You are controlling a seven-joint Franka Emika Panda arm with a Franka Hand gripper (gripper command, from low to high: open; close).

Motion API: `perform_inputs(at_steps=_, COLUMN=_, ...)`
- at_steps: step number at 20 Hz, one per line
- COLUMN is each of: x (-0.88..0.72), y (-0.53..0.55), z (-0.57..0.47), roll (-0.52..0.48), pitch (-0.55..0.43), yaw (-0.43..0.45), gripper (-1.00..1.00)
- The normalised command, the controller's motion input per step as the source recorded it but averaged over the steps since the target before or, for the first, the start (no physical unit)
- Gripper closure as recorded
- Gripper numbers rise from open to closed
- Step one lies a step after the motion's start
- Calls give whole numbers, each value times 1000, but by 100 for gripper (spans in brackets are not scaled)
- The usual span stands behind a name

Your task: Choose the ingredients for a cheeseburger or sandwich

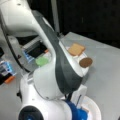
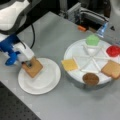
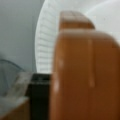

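Front view | grey table (image 2: 62, 100) (black backdrop) | gripper (image 2: 28, 65) jaws clamped on toast square (image 2: 33, 68) over white plate (image 2: 47, 82)

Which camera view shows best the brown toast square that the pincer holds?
A front view: the brown toast square shows whole in the pincer, over the small white plate. The wrist view shows only its blurred brown face. In a front view the arm hides it.
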Motion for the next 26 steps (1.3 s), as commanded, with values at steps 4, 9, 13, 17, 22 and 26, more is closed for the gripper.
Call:
perform_inputs(at_steps=4, x=114, y=13, z=-188, roll=134, pitch=-8, yaw=186, gripper=100)
perform_inputs(at_steps=9, x=100, y=-35, z=-160, roll=113, pitch=-40, yaw=171, gripper=100)
perform_inputs(at_steps=13, x=106, y=-70, z=-50, roll=34, pitch=-70, yaw=169, gripper=100)
perform_inputs(at_steps=17, x=91, y=-27, z=-81, roll=-10, pitch=-86, yaw=177, gripper=100)
perform_inputs(at_steps=22, x=80, y=21, z=-154, roll=-10, pitch=-90, yaw=151, gripper=100)
perform_inputs(at_steps=26, x=106, y=35, z=-225, roll=-34, pitch=-106, yaw=133, gripper=100)
